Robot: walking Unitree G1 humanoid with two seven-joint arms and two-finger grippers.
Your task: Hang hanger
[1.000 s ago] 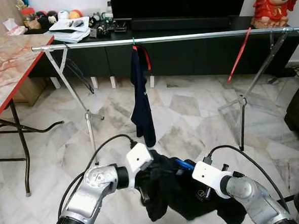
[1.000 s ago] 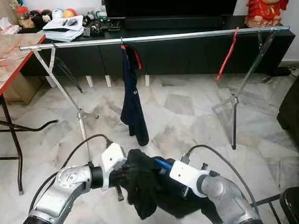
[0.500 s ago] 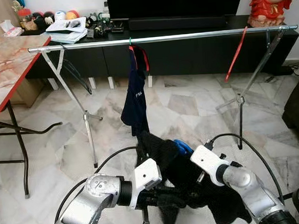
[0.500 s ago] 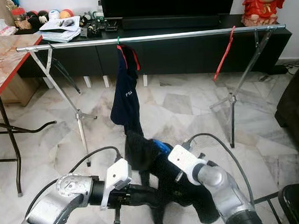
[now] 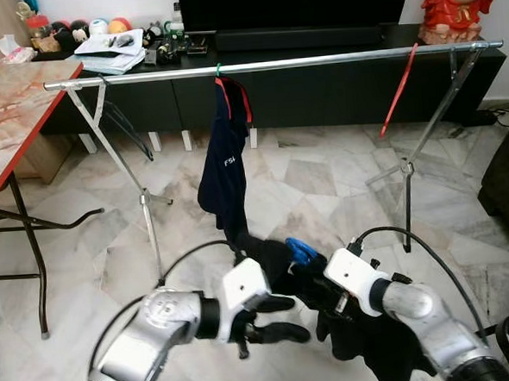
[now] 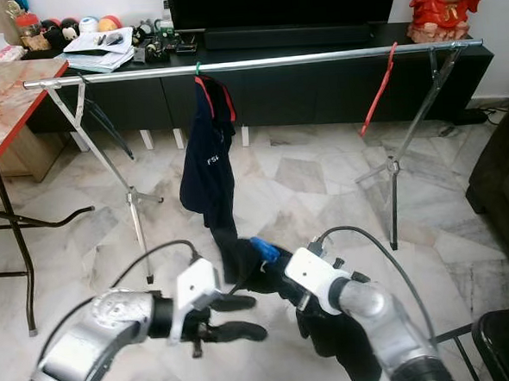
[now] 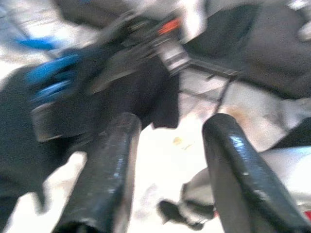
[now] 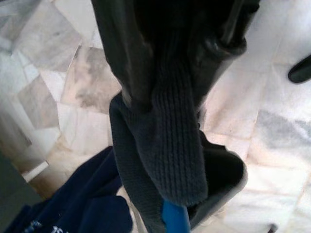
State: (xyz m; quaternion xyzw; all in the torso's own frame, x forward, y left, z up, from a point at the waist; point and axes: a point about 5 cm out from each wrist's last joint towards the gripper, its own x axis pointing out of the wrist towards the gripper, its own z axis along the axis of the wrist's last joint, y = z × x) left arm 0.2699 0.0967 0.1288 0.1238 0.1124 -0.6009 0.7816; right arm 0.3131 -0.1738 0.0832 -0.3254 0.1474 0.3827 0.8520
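A ribbed-knit black garment (image 5: 367, 339) on a blue hanger (image 5: 303, 250) drooped in soft folds low before the robot, over the marble floor (image 5: 323, 186). The right gripper (image 8: 184, 63) had its jaws clamped on the garment's collar and hanger, forearm angled inward. The left gripper (image 5: 275, 319) reached in beside it, jaws spread and empty. Beyond, a navy shirt (image 5: 225, 166) hung from the slim chrome rail (image 5: 333, 60).

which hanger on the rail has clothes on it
The green-hooked hanger near the middle of the rail, carrying the navy garment. The red hanger to the right hangs bare.
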